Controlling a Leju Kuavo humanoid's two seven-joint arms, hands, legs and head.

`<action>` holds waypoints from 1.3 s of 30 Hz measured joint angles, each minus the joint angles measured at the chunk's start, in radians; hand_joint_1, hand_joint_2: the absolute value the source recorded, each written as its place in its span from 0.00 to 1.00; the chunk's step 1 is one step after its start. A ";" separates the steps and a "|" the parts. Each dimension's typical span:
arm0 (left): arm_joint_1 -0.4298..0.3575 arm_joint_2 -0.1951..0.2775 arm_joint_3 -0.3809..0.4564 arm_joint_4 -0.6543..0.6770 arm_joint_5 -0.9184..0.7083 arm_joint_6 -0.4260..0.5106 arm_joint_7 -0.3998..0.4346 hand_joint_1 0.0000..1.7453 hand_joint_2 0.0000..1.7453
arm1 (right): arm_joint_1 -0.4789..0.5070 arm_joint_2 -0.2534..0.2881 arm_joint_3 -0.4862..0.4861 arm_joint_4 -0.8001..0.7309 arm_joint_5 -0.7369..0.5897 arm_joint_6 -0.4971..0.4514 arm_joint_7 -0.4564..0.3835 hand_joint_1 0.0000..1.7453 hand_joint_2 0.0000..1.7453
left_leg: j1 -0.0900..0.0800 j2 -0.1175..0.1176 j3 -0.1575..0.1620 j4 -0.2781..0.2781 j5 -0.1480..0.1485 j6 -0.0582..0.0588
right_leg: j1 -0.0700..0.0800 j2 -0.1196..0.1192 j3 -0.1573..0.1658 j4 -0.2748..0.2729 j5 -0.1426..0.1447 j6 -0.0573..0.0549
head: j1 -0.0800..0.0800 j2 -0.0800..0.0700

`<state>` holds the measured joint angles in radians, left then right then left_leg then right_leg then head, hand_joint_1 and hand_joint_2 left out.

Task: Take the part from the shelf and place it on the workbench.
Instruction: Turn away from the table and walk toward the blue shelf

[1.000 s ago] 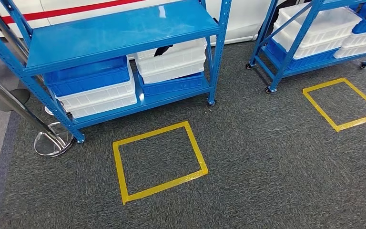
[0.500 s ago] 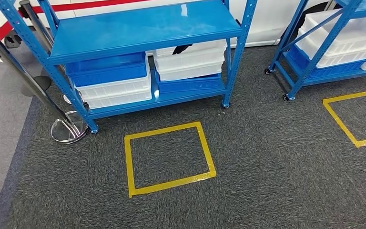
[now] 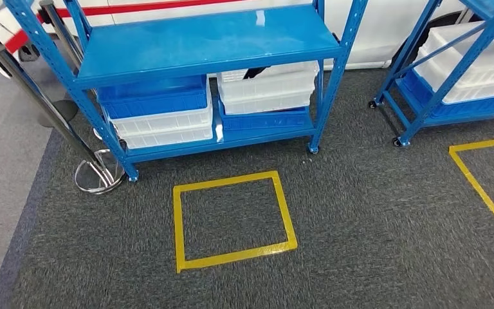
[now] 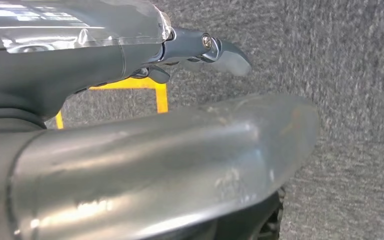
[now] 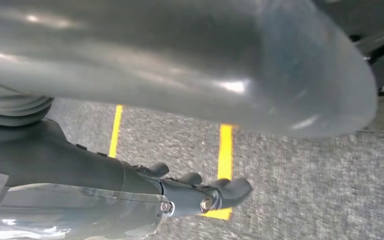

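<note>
The blue shelf [image 3: 206, 38] stands ahead, its upper board bare. Stacked blue and white bins sit on its lower board. A dark part [image 3: 255, 72] pokes out of the top white bin [image 3: 267, 84] on the right side. My left hand [image 4: 180, 45] hangs over the grey carpet and holds nothing, its thumb stretched out. My right hand [image 5: 185, 197] also hangs over the carpet with nothing in it, above a strip of yellow tape [image 5: 225, 150].
A yellow tape square [image 3: 231, 219] marks the carpet in front of the shelf. A second blue shelf [image 3: 463, 64] with bins stands at the right, beside another tape square [image 3: 489, 174]. A chrome barrier post [image 3: 93, 174] stands left of the shelf.
The whole picture has shifted, so the camera has moved: the near shelf and the tape square now sit a little further right, and the second shelf has slid toward the right edge.
</note>
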<state>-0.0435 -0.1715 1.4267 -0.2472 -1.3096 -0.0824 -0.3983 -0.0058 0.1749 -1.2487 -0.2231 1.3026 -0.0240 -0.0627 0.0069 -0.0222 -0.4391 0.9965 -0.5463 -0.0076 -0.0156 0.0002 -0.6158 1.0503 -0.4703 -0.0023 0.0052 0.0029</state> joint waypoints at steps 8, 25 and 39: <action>0.001 -0.001 0.000 0.000 -0.001 -0.001 0.001 0.00 0.00 | 0.001 0.000 0.000 -0.001 0.007 0.011 0.000 0.00 0.00 | 0.005 0.015 -0.196 0.309 -0.105 -0.024 | 0.001 -0.008 0.073 -0.010 -0.044 -0.036 | -0.010 0.000; 0.010 -0.006 0.000 -0.003 -0.004 -0.001 0.031 0.00 0.00 | -0.003 0.002 0.000 -0.004 0.019 0.011 0.023 0.00 0.00 | -0.013 0.005 -0.064 0.033 0.027 0.049 | 0.003 -0.001 -0.044 0.227 -0.190 0.018 | -0.007 0.000; 0.011 -0.017 0.001 -0.011 -0.011 -0.001 0.048 0.00 0.00 | 0.008 0.010 -0.003 -0.014 0.037 0.012 0.035 0.00 0.00 | 0.002 0.014 -0.187 0.281 -0.111 -0.024 | 0.004 0.001 0.107 -0.041 -0.044 -0.032 | -0.020 0.000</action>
<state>-0.0325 -0.1881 1.4279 -0.2586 -1.3202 -0.0832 -0.3501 0.0023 0.1846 -1.2512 -0.2370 1.3396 -0.0121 -0.0277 0.0090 -0.0080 -0.6260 1.2778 -0.6571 -0.0314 -0.0115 0.0017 -0.5088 1.0096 -0.5146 -0.0345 -0.0152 0.0030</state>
